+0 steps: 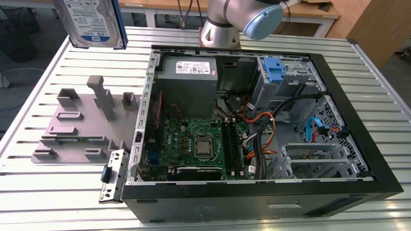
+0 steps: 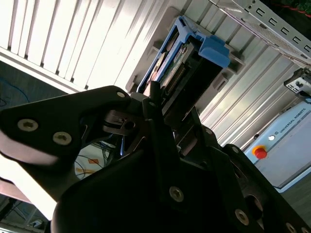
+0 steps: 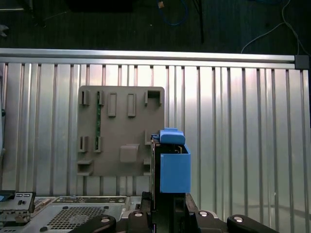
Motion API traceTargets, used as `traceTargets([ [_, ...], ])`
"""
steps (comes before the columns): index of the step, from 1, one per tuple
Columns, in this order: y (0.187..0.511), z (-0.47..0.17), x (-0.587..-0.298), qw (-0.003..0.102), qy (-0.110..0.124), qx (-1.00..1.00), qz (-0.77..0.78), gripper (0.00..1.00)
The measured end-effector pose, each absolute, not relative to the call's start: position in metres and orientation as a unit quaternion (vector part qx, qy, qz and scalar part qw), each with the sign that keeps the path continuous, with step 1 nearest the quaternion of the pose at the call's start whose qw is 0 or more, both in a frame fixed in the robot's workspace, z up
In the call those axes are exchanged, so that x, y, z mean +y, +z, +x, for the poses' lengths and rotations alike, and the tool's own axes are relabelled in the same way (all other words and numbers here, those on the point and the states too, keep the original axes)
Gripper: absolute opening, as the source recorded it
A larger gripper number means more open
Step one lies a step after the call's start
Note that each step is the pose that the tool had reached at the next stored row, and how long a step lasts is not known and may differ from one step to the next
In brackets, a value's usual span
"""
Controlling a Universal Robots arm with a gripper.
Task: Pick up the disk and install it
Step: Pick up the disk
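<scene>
Silver metal hard drive with blue rails was clamped in the black claw, up above the grey plastic fixture plate, exterior view's left.

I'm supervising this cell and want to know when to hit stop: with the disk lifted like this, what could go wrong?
1. The gripper grips the disk by one end, well above the slatted table; a slip would likely drop it onto metal or the grey fixture.
2. Loose cables cross the open case near the blue latch, so the disk could snag going in.
</scene>
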State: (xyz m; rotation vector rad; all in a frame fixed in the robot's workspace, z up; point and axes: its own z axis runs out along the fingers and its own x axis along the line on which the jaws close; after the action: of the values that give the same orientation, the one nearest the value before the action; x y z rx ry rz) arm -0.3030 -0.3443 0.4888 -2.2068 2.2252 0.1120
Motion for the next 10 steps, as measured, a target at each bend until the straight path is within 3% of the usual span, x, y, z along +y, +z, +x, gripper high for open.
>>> traceTargets([
  [10, 0.4888, -0.3018, -0.3442, 0.003, 0.036, 0.71, -0.704, 0.35],
])
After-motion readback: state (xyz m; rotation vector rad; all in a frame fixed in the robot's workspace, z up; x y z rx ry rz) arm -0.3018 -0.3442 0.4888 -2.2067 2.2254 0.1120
